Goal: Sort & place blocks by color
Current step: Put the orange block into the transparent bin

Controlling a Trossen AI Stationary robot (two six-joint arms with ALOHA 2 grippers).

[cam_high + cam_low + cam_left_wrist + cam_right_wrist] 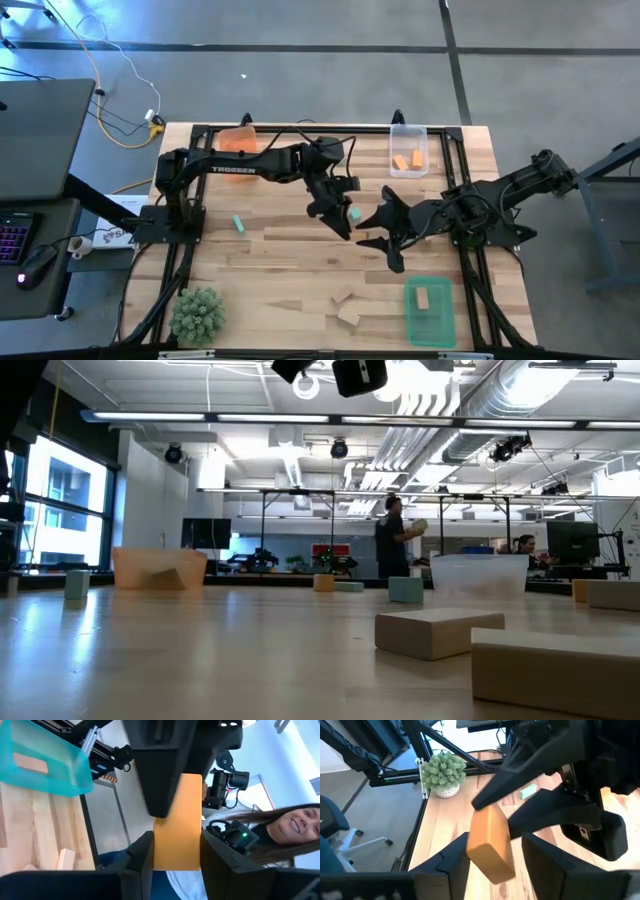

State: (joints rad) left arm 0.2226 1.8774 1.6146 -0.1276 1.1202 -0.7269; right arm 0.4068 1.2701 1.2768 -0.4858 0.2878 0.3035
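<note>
An orange block (177, 835) (490, 845) is in the air above the table's middle, between the two grippers. My left gripper (340, 218) (177, 854) is shut on it. My right gripper (378, 228) (492, 857) is open, and its fingers stand on either side of the block's free end. From above, the left gripper hides the block. A teal block (354, 213) lies under the grippers and another (239, 223) lies farther left. Two tan blocks (346, 306) lie near the table's near edge. My left gripper pinches the orange block by one end (177, 862) between its two fingers (495, 790), slanting down from the table's far left. The block sticks out past the fingertips, tilted and lifted clear of the table. My right gripper: I cannot tell whether its finger (460, 855) touches the block's side.
The orange tray (238, 140) is at the far edge. The clear tray (408, 135) holds two orange blocks. The green tray (430, 325) at the near right holds a tan block. A spiky plant (197, 313) stands at the near left corner. A person shows beyond the table.
</note>
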